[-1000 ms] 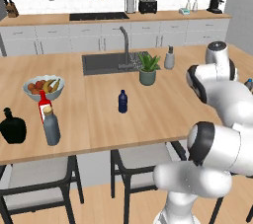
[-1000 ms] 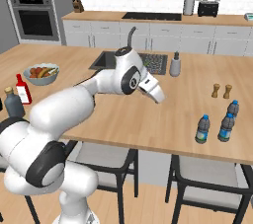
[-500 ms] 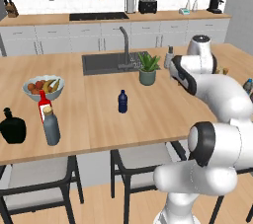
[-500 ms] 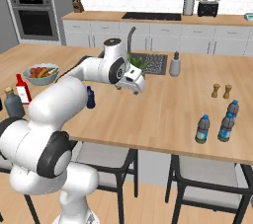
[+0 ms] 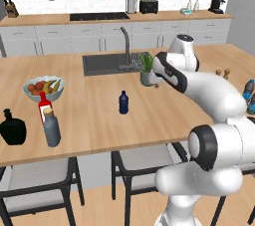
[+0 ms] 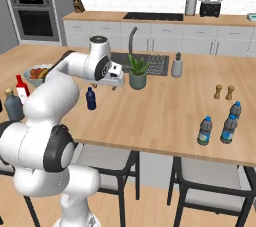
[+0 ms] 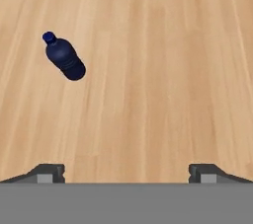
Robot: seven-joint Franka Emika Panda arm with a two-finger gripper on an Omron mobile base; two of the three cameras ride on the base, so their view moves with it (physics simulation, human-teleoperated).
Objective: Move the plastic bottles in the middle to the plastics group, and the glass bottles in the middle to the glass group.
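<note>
The navy bottle [image 5: 123, 102] stands mid-counter, near side of the sink [image 5: 107, 63]. Far left sit the glass bottles [image 5: 46, 120]; far right, the water bottles [image 6: 220, 126].

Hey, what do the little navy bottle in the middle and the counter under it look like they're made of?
The navy bottle looks like dark, opaque plastic with a soft sheen and a matching screw cap, though tinted glass can't be ruled out. The counter looks like light wood with a matte finish: long parallel grain lines run across it.
</note>
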